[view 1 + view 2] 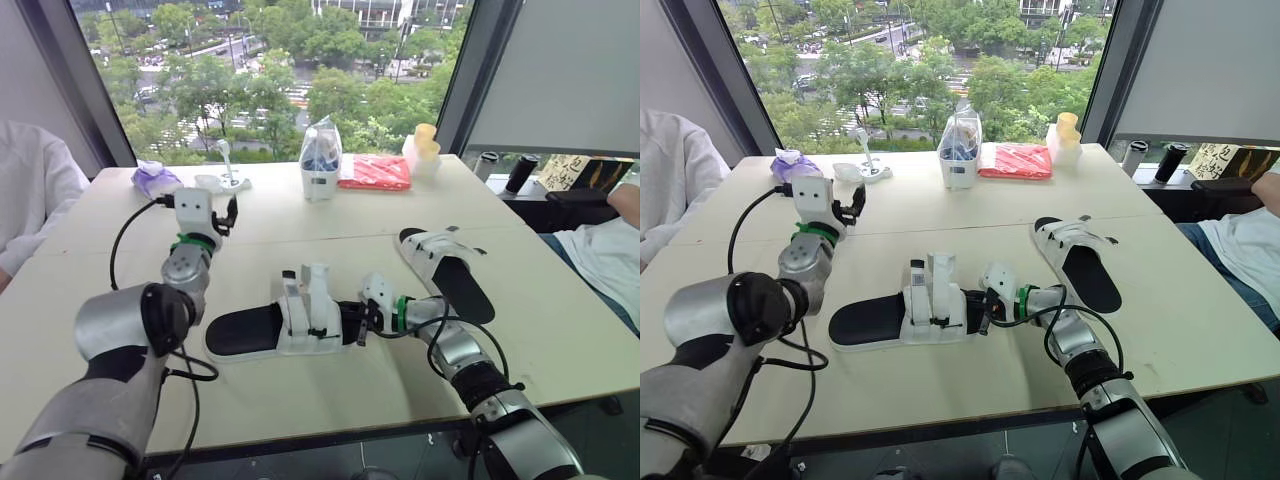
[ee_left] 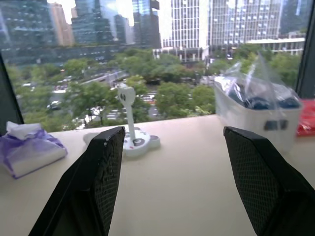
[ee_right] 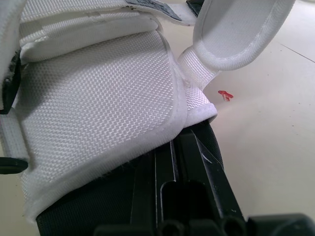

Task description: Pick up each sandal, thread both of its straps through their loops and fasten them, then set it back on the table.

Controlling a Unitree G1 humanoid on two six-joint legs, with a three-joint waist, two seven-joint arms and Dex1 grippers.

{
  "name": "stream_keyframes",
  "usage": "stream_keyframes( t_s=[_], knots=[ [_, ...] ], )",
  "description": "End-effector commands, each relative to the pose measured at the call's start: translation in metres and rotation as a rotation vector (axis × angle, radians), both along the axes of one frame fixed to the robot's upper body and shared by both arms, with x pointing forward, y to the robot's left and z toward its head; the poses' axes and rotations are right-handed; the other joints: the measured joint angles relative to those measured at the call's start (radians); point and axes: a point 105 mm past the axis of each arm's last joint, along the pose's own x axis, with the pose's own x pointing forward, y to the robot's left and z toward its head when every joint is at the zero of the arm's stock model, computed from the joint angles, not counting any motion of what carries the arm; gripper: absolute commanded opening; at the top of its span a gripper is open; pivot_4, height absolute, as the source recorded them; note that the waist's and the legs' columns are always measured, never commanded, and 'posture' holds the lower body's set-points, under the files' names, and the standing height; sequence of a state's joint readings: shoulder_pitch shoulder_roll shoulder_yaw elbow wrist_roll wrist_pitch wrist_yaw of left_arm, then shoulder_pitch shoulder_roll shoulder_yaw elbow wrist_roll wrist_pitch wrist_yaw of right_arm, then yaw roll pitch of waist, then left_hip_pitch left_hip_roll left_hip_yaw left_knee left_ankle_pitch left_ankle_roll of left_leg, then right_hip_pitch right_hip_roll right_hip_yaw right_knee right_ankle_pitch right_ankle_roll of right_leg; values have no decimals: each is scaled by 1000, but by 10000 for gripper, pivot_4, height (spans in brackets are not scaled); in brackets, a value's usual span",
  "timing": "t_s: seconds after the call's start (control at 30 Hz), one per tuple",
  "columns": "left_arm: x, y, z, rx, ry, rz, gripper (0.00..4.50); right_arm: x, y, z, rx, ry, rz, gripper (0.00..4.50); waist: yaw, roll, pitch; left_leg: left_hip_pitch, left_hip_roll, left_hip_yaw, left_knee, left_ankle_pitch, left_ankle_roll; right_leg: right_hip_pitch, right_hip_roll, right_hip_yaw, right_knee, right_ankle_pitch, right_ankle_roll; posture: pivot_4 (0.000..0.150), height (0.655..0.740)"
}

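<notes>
A black-soled sandal with white straps lies flat near the table's front edge, its two straps standing up unfastened. My right gripper is at the sandal's right end, shut on the white upper; one black finger shows under the fabric. A second sandal of the same kind lies farther right, angled away, its straps loose. My left gripper is raised over the table's left half, well behind the near sandal, open and holding nothing, its fingers spread wide.
Along the window edge stand a purple tissue pack, a small white stand, a white tub with a plastic bag, a red packet and stacked cups. People sit at the left and right.
</notes>
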State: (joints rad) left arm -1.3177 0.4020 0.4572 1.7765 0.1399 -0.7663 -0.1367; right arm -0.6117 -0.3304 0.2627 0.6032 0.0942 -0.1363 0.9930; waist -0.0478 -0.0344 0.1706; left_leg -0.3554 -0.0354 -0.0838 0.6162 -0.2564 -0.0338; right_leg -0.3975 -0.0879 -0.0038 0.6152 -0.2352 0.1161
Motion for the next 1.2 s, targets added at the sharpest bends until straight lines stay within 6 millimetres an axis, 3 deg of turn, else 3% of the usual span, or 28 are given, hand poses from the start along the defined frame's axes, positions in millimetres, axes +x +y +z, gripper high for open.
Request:
stream_keyframes(
  t_s=[0.03,0.27,0.37,0.47,0.53,0.6,0.77,1.03,1.1,1.2],
  knots=[
    [9,18,39,-45,-34,52,33028,-17,-15,-64,-164,201,-38,0,-4,1,0,0,0,0,-1,0,0,0,0,0,0,0,0,1500,7400],
    [14,33,47,-181,66,38,33028,-15,-14,-62,-164,196,-38,0,-5,1,0,1,0,-1,-1,1,-1,1,1,0,0,0,-1,1500,7400],
    [17,24,57,-346,87,-74,33028,-15,-14,-62,-164,194,-36,0,-5,0,0,1,0,-1,0,1,-1,1,1,0,0,0,-1,1500,7400],
    [15,-2,68,-382,113,-289,33028,-15,-15,-62,-167,193,-37,0,-5,0,0,1,0,-1,0,1,-1,1,1,0,0,0,-1,1500,7400],
    [-3,-19,69,-382,154,-480,33028,-16,-17,-63,-168,193,-40,0,-10,1,0,1,0,-1,0,1,-2,1,1,0,0,0,-1,1500,7400],
    [-34,-34,66,-374,199,-653,33028,-16,-18,-63,-169,195,-41,0,-21,6,-2,1,0,-1,-1,1,-2,1,1,2,0,1,-2,1500,7400],
    [-92,-47,50,-349,305,-826,33028,-18,-18,-65,-170,201,-35,0,-20,9,-2,1,0,-3,-1,0,-4,1,0,5,-1,3,-6,1500,7400],
    [-187,-65,-5,-94,580,-1096,33028,-19,-18,-67,-174,207,-27,0,-18,9,-2,3,0,-4,-1,0,-5,3,0,5,-2,0,-11,1500,7400],
    [-199,-72,-20,-43,644,-1131,33028,-20,-17,-67,-175,209,-26,0,-17,9,-2,3,0,-4,-1,0,-5,3,0,5,-3,0,-12,1500,7400],
    [-197,-82,-35,-39,662,-1137,33028,-20,-16,-68,-174,211,-23,0,-5,7,-5,4,0,-4,-1,0,-5,4,-1,6,-3,-4,-13,1500,7400]
  ],
)
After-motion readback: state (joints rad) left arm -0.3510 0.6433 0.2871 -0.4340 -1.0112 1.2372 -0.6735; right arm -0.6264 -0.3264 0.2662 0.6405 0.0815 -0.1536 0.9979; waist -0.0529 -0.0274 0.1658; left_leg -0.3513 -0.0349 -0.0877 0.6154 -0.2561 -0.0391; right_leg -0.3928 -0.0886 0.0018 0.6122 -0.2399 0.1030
